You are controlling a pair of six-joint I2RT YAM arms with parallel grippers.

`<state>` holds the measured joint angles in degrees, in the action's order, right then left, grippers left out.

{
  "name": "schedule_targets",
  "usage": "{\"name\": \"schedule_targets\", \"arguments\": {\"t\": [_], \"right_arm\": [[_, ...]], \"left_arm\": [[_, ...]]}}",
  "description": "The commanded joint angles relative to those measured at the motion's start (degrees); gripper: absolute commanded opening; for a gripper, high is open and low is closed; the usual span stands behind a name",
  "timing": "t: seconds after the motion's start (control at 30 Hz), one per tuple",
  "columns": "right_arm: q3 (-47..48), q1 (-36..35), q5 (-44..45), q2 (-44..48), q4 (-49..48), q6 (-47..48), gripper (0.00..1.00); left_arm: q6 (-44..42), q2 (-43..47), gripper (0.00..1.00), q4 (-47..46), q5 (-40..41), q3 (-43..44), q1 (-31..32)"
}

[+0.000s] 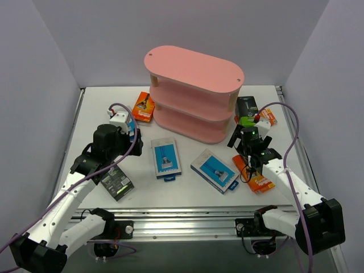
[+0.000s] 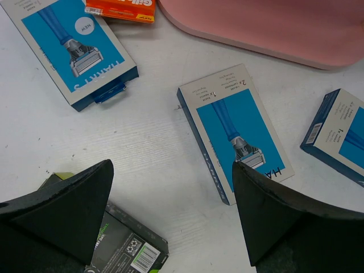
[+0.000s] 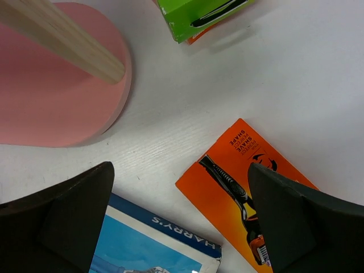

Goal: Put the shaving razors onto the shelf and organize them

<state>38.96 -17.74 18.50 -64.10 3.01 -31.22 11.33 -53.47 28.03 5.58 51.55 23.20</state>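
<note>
Two packs are partly hidden by spread fingers: a blue pack (image 2: 236,133) under the left gripper (image 2: 172,170), an orange pack (image 3: 227,170) under the right gripper (image 3: 181,170), the shelf (image 3: 57,96) nearby.

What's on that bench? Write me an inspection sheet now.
Surface: white table, packs scattered over it.
Job's things: pink shelf, tiers look bare. Three blue packs, three orange packs and two black-green packs, all off the shelf.
Clutter: nothing seen.
Grippers: left gripper and right gripper, jaws open, empty.
Cables: purple cables loop off both arms.
Surroundings: plain pale walls on three sides; metal rail at the near edge.
</note>
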Motion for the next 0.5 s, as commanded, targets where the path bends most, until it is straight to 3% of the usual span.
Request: {"name": "schedule_targets", "arguments": {"t": [0.0,0.47], "right_arm": [[-0.7,-0.6,0.6,2.0,-1.2,0.4,1.0],[-1.1,-0.7,-3.3,3.3,-2.4,2.6,1.0]], "left_arm": [[-0.2,0.6,0.94,-2.2,-0.7,0.5,-0.3],[-0.3,1.2,0.94,-1.8,1.0,0.8,-0.3]]}}
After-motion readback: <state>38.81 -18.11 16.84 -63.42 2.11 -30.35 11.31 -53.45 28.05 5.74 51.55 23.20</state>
